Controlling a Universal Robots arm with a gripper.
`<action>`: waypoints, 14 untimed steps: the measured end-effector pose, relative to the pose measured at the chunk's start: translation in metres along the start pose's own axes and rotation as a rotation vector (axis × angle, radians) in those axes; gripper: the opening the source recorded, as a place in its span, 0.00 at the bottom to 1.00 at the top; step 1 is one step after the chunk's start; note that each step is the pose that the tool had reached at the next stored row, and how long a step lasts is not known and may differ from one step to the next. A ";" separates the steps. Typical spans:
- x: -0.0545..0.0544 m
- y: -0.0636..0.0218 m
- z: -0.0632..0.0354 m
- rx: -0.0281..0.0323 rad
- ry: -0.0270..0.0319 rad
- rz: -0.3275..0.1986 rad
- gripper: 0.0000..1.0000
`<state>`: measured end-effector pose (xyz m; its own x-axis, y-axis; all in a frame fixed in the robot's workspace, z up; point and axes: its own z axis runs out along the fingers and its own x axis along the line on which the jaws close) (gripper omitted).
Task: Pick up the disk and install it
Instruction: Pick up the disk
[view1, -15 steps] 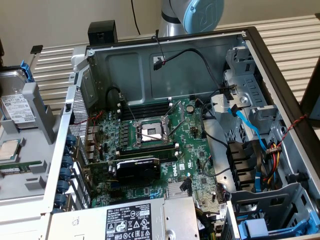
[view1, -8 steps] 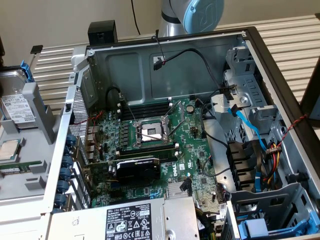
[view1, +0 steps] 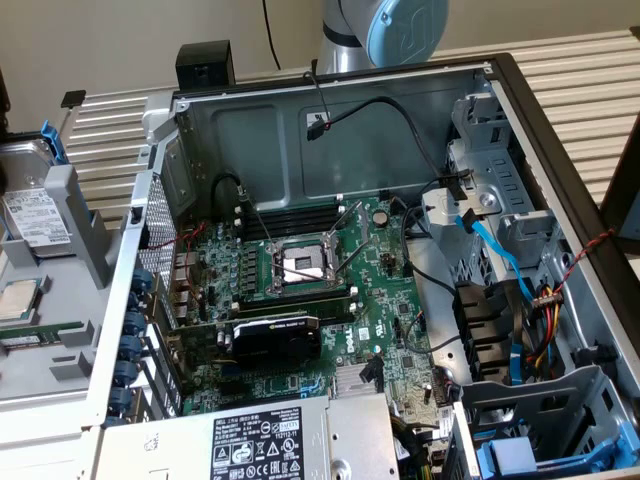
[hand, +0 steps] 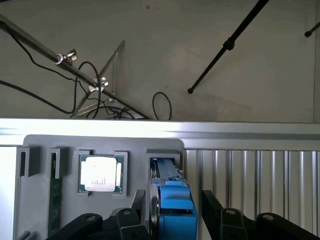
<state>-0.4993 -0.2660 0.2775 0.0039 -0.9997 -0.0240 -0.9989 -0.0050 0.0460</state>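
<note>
Gripper (hand: 174, 206) astride disk (hand: 172, 195); grey tray (hand: 45, 142), slatted tabletop (hand: 260, 175), beige floor (hand: 210, 45)

pale ribbed metal tabletop (view1: 580, 60), open grey steel computer case (view1: 250, 140) on it at centre, grey plastic parts holder (view1: 75, 200) just beside the case at nine o'clock, exterior view

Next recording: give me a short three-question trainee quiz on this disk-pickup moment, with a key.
1. True or false: the disk stands on edge in a slot of the grey holder.
2. What lies in the holder's pocket beside the disk? A) CPU chip B) fan C) screwdriver
3. Fill in: the jaws stand one on each ____ of the disk.
Key: 1 true; 2 A; 3 side.
</note>
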 end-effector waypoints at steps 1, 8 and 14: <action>0.000 0.0000 0.0000 0.0001 0.0000 0.000 0.56; 0.000 0.0000 0.0000 0.0001 0.0000 0.000 0.56; 0.000 0.0000 0.0000 0.0000 0.0000 0.000 0.39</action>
<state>-0.4994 -0.2660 0.2775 0.0038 -0.9997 -0.0240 -0.9989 -0.0049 0.0460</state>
